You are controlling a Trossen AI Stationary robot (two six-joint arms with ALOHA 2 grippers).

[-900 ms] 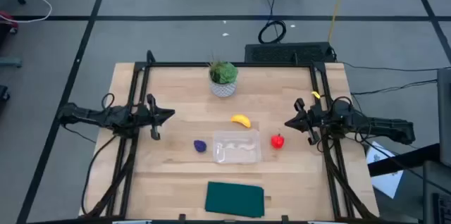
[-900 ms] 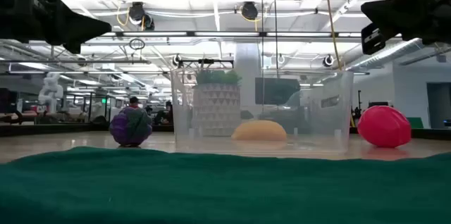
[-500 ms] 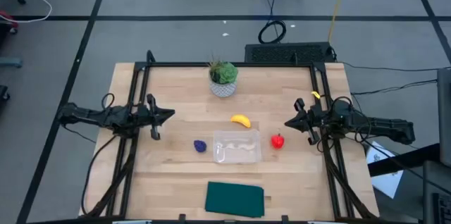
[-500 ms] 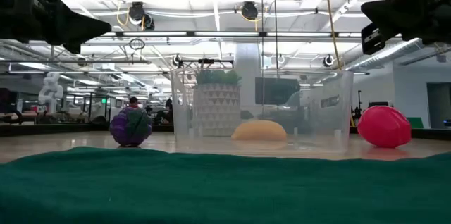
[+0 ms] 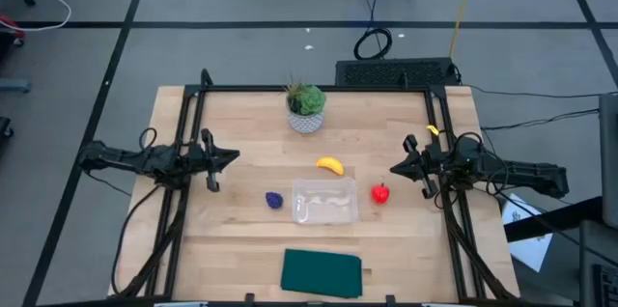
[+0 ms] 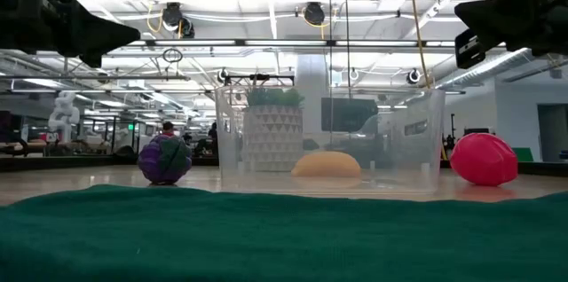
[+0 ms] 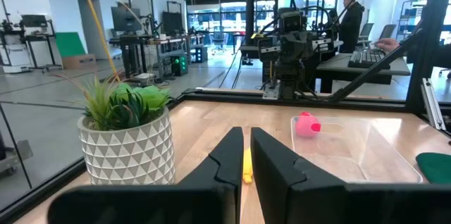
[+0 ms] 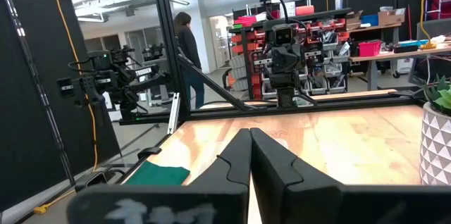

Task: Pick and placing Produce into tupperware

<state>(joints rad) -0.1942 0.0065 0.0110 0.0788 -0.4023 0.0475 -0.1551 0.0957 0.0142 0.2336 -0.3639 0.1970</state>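
Fingers of the left gripper (image 5: 235,156) and right gripper (image 5: 394,169) stay pressed together, empty; nothing has moved, so banana (image 5: 330,164) remains outside the tupperware (image 5: 324,201)

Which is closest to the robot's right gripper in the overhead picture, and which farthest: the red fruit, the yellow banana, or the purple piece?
From the right gripper, at the table's right edge:
1. The red fruit, just right of the tupperware.
2. The yellow banana, behind the tupperware, near the table's middle.
3. The purple piece, left of the tupperware, on the far side from this gripper.
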